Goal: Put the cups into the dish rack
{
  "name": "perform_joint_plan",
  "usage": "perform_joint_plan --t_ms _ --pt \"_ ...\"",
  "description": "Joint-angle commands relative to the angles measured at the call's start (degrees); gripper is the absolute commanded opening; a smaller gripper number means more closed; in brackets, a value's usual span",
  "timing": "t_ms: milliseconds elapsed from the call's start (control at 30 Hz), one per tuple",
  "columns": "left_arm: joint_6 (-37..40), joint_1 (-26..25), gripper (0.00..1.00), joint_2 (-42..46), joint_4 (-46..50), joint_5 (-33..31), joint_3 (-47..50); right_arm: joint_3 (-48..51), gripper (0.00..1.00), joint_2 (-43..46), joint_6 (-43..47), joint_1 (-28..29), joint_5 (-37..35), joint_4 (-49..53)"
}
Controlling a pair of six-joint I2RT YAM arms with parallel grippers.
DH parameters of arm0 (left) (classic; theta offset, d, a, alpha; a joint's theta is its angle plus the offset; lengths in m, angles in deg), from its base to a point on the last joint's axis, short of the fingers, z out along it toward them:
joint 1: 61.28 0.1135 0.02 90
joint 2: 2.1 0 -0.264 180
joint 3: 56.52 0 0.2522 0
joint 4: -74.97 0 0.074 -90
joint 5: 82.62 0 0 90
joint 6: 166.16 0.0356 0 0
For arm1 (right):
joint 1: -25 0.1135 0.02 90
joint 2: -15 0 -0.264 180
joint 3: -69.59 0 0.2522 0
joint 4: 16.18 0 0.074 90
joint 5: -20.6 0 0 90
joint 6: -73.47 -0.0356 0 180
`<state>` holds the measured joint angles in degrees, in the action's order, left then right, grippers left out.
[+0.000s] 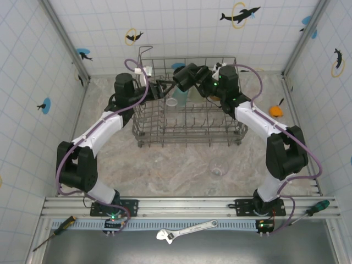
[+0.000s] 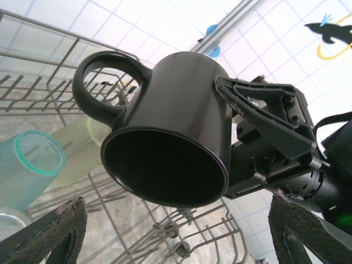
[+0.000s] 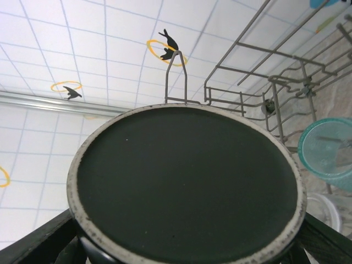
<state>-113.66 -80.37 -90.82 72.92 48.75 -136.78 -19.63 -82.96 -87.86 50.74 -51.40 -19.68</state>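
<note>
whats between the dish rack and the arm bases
One clear tumbler on the table, right of centre; the rest of that stretch in front of the dish rack is bare, seen in the top external view.

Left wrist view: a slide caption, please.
Right hand holds glossy black handled mug over grey wire dish rack holding teal tumbler.

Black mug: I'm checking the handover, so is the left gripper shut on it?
No: in the left wrist view the left gripper's fingers stand wide apart, clear of the black mug, which the right gripper clamps.
</note>
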Motion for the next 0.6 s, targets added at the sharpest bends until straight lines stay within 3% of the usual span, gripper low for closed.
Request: perform_joint_plan --t_ms 0,567 --pt "4.62 -0.18 0.94 3.47 4.91 -2.75 -0.49 0.31 0.0 4.39 6.95 -0.47 -2.23 -3.63" --pt "10.69 -0.1 0.97 14.11 13.34 -19.02 5.77 1.61 0.0 7.74 32.06 0.46 -11.82 7.53"
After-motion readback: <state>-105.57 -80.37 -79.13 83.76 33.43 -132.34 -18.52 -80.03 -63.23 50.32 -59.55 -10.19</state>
